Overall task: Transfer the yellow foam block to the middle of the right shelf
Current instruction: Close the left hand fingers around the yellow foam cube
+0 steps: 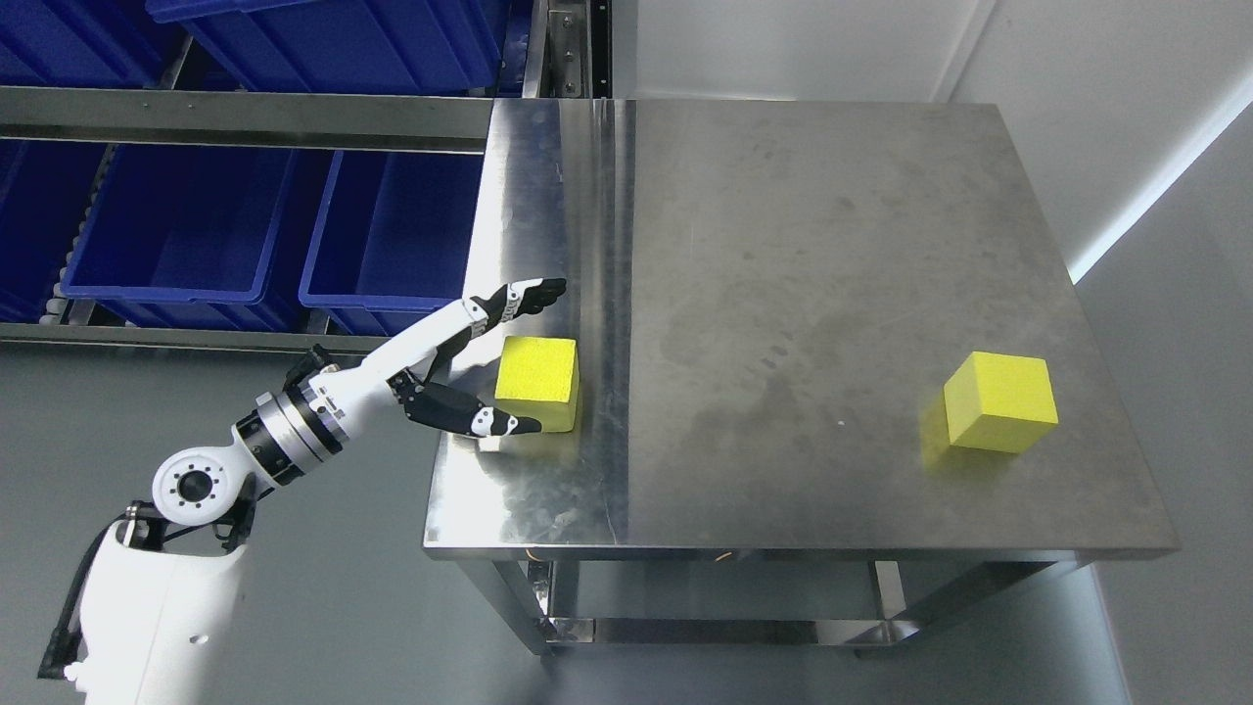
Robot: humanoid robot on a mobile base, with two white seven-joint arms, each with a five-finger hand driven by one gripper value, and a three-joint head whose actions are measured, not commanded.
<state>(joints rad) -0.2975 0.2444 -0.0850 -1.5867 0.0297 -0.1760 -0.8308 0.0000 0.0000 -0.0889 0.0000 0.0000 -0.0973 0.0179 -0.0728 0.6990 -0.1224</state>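
Left robot hand [489, 367]: spread wide and holding nothing, upper fingers [533, 291] stretched above the near block's top edge, thumb [494, 423] reaching along its lower left side, close to or touching it; I cannot tell which.
Arm: white, entering from the lower left; the right arm is out of view.
Blue bins [235, 235]: on metal racking at the far left, behind the arm, clear of the work.
Near yellow foam block [536, 382]: sits flat on the left strip of the steel surface [832, 274], just beside the open palm and framed by the digits.
Step in hand: judged to be the approach to a grasp, with nothing lifted yet.
Doing it well: bring the palm square to the block's left face, then close the upper fingers and thumb on opposite sides together, so the light foam is not nudged rightward or twisted; squeeze gently, since foam probably gives and can pop out.
Seam: a ridge runs up the surface just right of the block; lift straight up before carrying across.
Second yellow block [1000, 402]: well apart, near the right edge, untouched.
Shelf: no right shelf shows here.
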